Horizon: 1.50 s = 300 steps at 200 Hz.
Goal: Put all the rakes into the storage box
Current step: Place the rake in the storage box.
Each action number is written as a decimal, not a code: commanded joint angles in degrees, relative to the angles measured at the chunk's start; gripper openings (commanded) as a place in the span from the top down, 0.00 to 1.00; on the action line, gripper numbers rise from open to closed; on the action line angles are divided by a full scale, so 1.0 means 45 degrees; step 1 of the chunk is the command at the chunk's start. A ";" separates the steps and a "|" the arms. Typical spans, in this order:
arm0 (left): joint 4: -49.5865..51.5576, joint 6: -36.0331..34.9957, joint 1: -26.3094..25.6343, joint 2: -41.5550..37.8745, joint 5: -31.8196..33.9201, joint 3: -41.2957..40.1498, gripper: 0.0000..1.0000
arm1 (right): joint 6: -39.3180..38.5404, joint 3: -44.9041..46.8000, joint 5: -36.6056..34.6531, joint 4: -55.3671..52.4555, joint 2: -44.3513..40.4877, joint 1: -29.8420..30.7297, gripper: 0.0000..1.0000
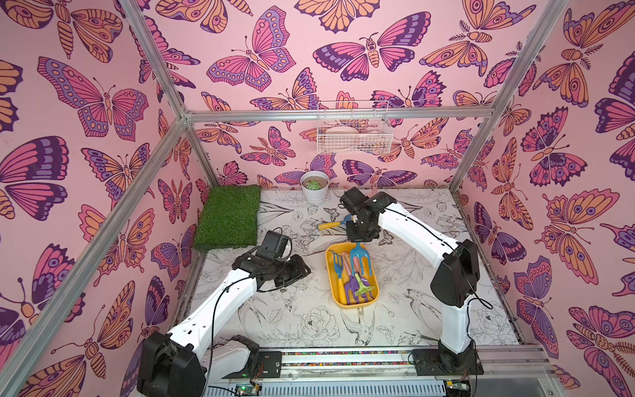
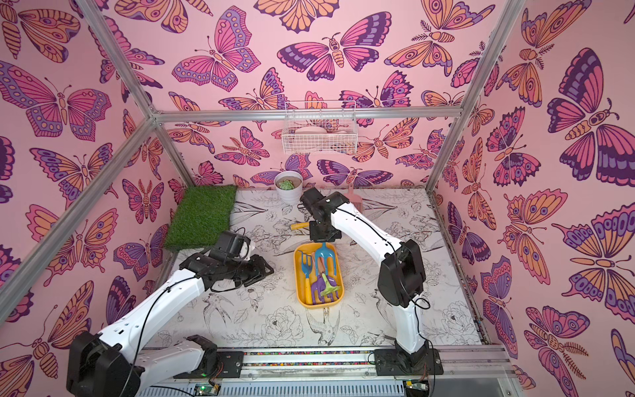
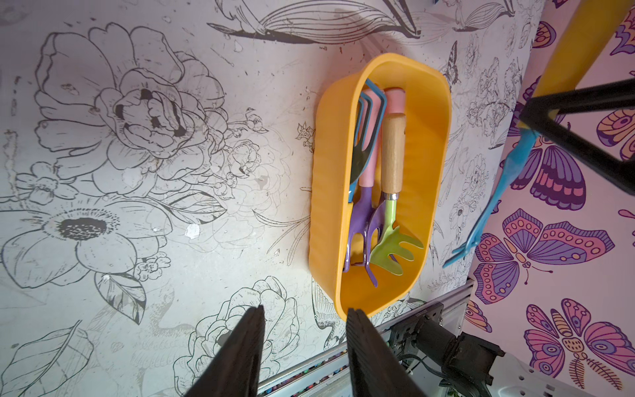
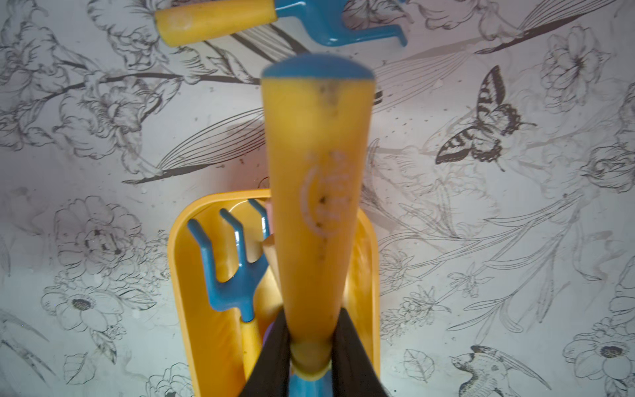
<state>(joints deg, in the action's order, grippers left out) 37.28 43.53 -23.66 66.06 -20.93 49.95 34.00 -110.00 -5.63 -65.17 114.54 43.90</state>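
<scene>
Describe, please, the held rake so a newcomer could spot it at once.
Start at the yellow storage box in the middle of the flower-printed table; the right gripper hangs over its far end. The rake is the tool clamped there, yellow handle and blue pronged head. Its look-alike lies on the table beyond, and the others lie in the box; only this one is held.

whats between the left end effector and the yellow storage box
Nothing but bare flower-printed table between the left end effector and the storage box; both top views show it.
</scene>
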 commanded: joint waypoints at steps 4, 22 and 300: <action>-0.0152 -0.0152 -0.0055 -0.0338 0.0188 -0.0022 0.55 | 0.0985 -0.0364 -0.0045 -0.0252 0.0340 0.0737 1.00; -0.0139 -0.0103 -0.0056 -0.0512 0.0158 -0.0149 0.55 | 0.1255 -0.0262 -0.0290 -0.0143 0.0439 0.1126 1.00; -0.0129 -0.0225 -0.0055 -0.0103 0.0317 0.0553 0.54 | 0.0375 0.0874 -0.2698 0.1269 -0.1360 0.2068 0.56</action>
<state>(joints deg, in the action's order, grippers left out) 36.91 44.16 -23.66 63.99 -20.08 49.84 37.87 -105.97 -11.77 -60.47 113.56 52.66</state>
